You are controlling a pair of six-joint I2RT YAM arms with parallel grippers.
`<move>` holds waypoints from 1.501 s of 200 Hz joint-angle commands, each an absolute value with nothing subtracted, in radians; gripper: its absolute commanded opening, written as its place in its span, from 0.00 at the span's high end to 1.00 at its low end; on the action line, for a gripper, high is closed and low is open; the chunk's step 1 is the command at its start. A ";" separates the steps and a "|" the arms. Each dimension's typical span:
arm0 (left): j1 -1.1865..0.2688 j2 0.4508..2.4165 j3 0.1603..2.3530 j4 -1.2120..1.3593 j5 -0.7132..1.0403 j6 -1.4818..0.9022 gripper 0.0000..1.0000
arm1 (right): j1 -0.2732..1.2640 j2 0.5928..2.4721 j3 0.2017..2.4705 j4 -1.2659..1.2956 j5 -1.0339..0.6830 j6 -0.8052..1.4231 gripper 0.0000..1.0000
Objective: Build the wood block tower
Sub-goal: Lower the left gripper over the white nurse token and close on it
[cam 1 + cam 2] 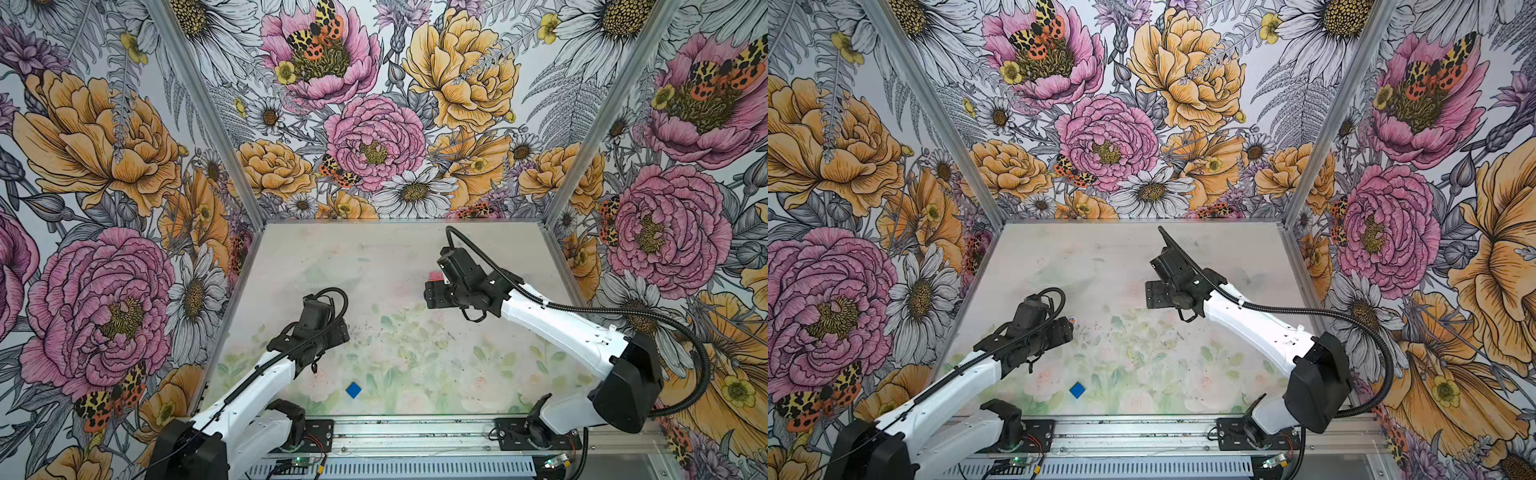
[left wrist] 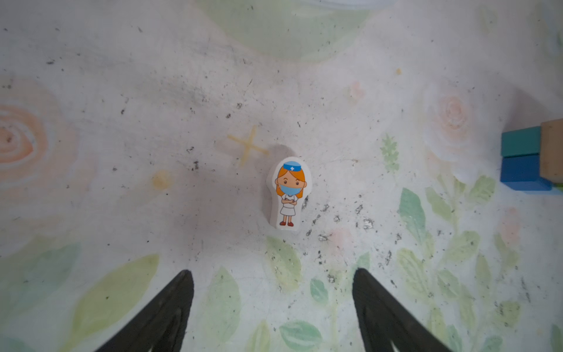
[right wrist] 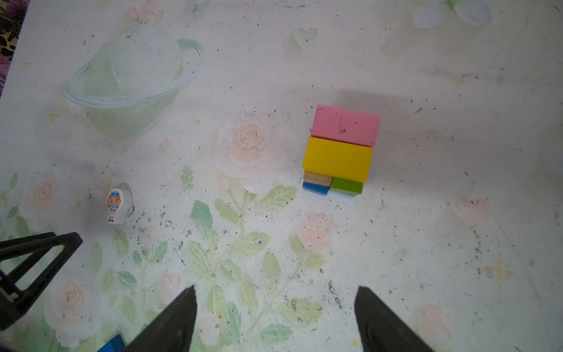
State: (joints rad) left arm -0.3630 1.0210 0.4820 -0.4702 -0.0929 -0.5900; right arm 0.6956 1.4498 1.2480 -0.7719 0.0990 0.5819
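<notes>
The wood block tower stands in the right wrist view: a pink brick (image 3: 345,125) and a yellow brick (image 3: 337,158) lie side by side on top. Under them show a tan brick (image 3: 317,177), a dark blue cube (image 3: 316,188) and a green brick (image 3: 346,186). My right gripper (image 3: 275,286) hangs open and empty short of the tower. In the left wrist view, the tower's teal cube (image 2: 521,141), dark blue cube (image 2: 522,172) and tan brick (image 2: 552,149) sit at the frame edge. My left gripper (image 2: 272,270) is open and empty. A loose blue cube (image 1: 353,390) (image 1: 1077,390) lies near the table's front.
A small white nurse figure (image 2: 289,193) (image 3: 115,206) stands on the mat just ahead of the left gripper, apart from its fingers. In a top view only the pink brick (image 1: 435,276) peeks out beside the right wrist. Flowered walls enclose three sides of the table.
</notes>
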 commanded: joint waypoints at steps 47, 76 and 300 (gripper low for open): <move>-0.359 1.176 0.574 -0.385 -0.145 -0.535 0.22 | 0.701 1.373 1.175 -0.736 0.117 0.565 0.16; -0.360 1.250 0.612 -0.384 -0.143 -0.524 0.22 | 0.699 1.366 1.161 -0.727 0.119 0.561 0.16; -0.435 1.534 0.760 -0.389 -0.150 -0.521 0.54 | 0.647 1.219 1.030 -0.718 0.110 0.562 0.16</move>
State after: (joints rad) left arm -0.4217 1.5227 0.7372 -0.4023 -0.1310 -0.5236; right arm 0.6594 1.2503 1.0451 -0.7265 0.1032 0.5747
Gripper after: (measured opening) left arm 0.476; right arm 0.838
